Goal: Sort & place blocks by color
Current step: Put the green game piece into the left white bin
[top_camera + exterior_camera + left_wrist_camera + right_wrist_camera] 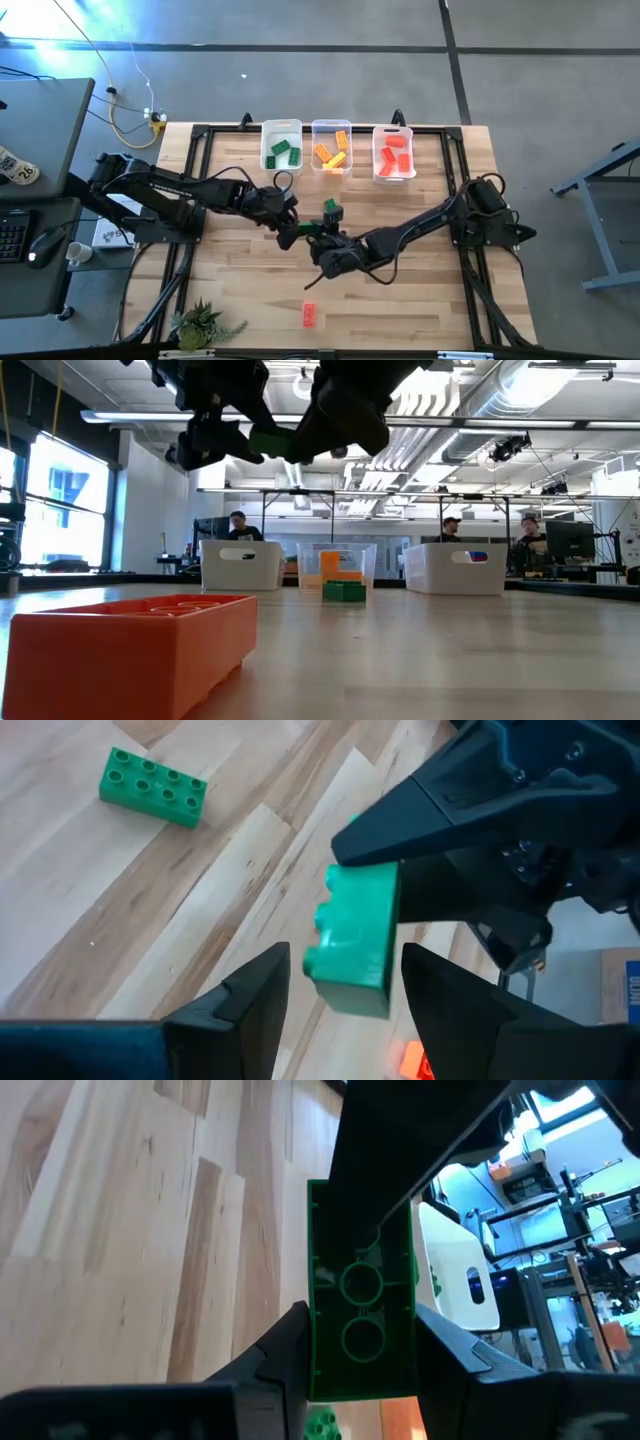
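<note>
A green block (355, 940) hangs above the table's middle, and my right gripper (362, 1350) is shut on it. My left gripper (345, 995) is open. Its fingers stand on either side of the block's free end with narrow gaps, one on the studded face and one on the hollow face. In the high view the two grippers meet at the block (307, 229). A second green block (331, 208) lies flat on the table just beyond them. A red block (310, 315) lies near the front edge. My right gripper pinches the green block by its two long side walls (316, 1350), with the hollow underside facing its wrist camera. The fingers come from the table's right, slanting down. The block sticks out past the fingertips toward my left gripper, lifted clear of the table.
Three translucent white bins stand in a row at the far edge: one with green blocks (281, 123), one with orange blocks (331, 123) and one with red blocks (393, 129). A small plant (200, 322) sits at the front left corner. Bare wood lies to the right front.
</note>
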{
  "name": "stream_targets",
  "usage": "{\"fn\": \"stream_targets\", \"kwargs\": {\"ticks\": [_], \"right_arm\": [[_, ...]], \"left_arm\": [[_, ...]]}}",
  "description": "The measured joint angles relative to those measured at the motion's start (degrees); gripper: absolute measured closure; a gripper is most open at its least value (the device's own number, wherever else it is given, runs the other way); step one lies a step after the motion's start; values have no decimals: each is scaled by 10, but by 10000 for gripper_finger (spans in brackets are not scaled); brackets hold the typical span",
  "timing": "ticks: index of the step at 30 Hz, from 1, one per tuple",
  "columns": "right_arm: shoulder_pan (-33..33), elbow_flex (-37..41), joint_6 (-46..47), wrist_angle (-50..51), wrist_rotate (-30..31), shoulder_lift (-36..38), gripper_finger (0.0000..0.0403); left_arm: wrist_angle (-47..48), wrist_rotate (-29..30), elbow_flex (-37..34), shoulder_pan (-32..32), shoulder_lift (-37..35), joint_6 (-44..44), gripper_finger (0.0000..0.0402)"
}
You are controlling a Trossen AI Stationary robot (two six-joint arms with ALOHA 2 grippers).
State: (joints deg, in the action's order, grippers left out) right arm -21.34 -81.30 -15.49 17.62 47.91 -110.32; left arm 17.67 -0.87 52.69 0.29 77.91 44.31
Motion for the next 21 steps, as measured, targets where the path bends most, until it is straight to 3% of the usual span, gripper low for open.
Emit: {"fn": "stream_targets", "kwargs": {"ticks": [10, 21], "right_arm": [[1, 0, 0, -26, 5, 0, 292], [11, 0, 11, -25, -10, 0, 291]], "left_arm": [[0, 0, 0, 1, 0, -42, 226], [0, 19, 0, 1, 0, -77, 317]]}}
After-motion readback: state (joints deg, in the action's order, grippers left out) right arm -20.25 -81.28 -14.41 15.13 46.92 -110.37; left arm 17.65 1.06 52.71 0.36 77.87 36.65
